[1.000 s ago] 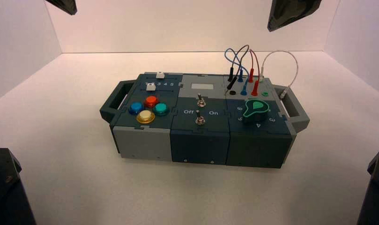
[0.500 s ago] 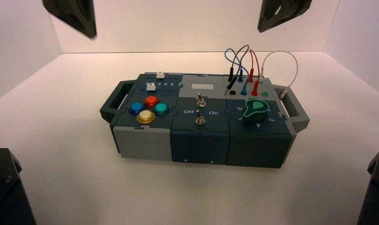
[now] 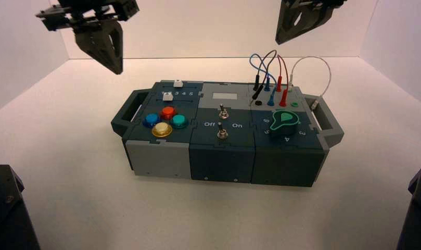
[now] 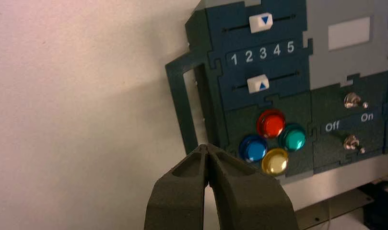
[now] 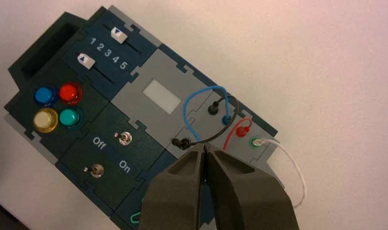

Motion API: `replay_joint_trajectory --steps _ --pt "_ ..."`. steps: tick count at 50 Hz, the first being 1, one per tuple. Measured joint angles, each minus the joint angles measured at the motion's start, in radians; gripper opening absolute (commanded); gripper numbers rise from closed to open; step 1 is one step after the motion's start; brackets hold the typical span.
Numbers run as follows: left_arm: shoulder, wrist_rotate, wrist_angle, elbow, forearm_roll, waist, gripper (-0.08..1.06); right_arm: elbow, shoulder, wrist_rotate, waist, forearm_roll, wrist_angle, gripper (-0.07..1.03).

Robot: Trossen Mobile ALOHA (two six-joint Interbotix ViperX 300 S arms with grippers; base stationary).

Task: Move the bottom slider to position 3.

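Observation:
The bottom slider point(image 4: 258, 84) is a small white knob with a blue triangle, on the box's left module just behind the coloured buttons. It also shows in the high view point(image 3: 168, 96) and the right wrist view point(image 5: 85, 60). It stands about level with the digit 2, short of position 3 point(image 4: 263, 53) in the row 1 to 5. My left gripper point(image 4: 207, 147) point(image 3: 116, 66) is shut and empty, low over the table behind and left of the box. My right gripper point(image 5: 203, 146) is shut and empty, high above the box's wire end point(image 3: 294, 23).
A twin white slider point(image 4: 261, 22) sits behind the digits. Red, blue, teal and yellow buttons point(image 4: 271, 122) lie in front of the bottom slider. Two toggle switches point(image 4: 351, 100), a green dial point(image 3: 283, 121), plugged wires point(image 3: 268, 78) and the box's side handle point(image 3: 126, 112) also show.
My left gripper has come down and right into view, nearer the box's left end. My right gripper has dropped a little and shifted left. The box and slider have not moved.

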Motion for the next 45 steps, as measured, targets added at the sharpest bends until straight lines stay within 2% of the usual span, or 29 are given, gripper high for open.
replay_joint_trajectory --steps 12,31,45 --pt "0.066 -0.008 -0.032 -0.032 -0.011 -0.031 -0.03 -0.005 0.015 0.000 0.002 0.003 -0.002 -0.02" --pt "0.152 -0.009 -0.071 -0.051 -0.009 -0.041 -0.03 -0.006 0.015 0.000 0.002 0.003 -0.005 -0.02" --pt "0.230 -0.009 -0.094 -0.080 -0.014 -0.083 -0.03 -0.006 0.018 0.000 0.002 0.003 -0.008 -0.02"
